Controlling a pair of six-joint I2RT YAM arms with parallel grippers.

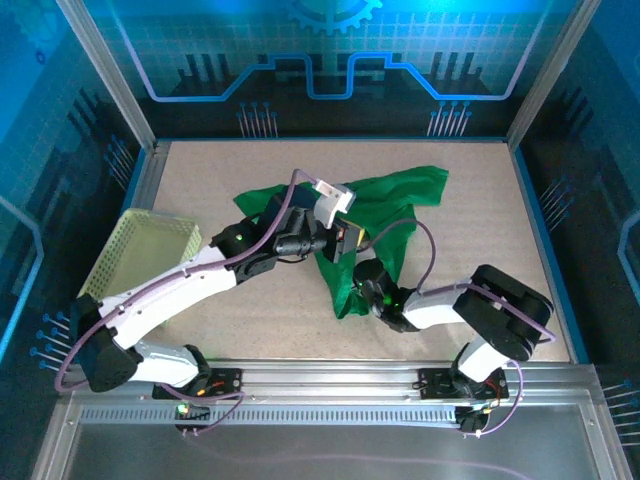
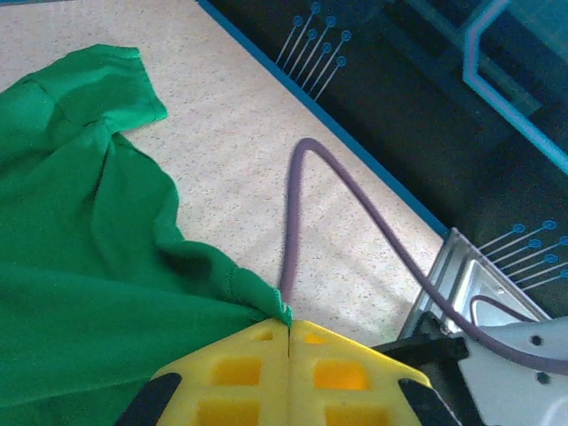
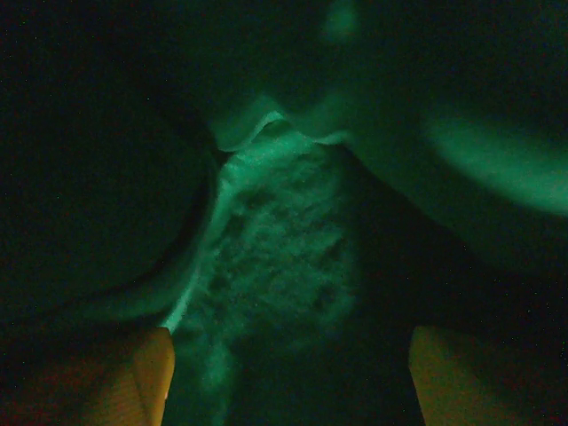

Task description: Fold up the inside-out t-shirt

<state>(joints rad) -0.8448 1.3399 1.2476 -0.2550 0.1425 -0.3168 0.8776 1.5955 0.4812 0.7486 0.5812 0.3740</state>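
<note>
T-shirt crumpled, left jaws pinching its edge, right jaws apart

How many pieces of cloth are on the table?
1: the green t-shirt, crumpled near the middle of the table, with one edge pinched in the left fingers. A smaller cloth could be hidden beneath it.
</note>
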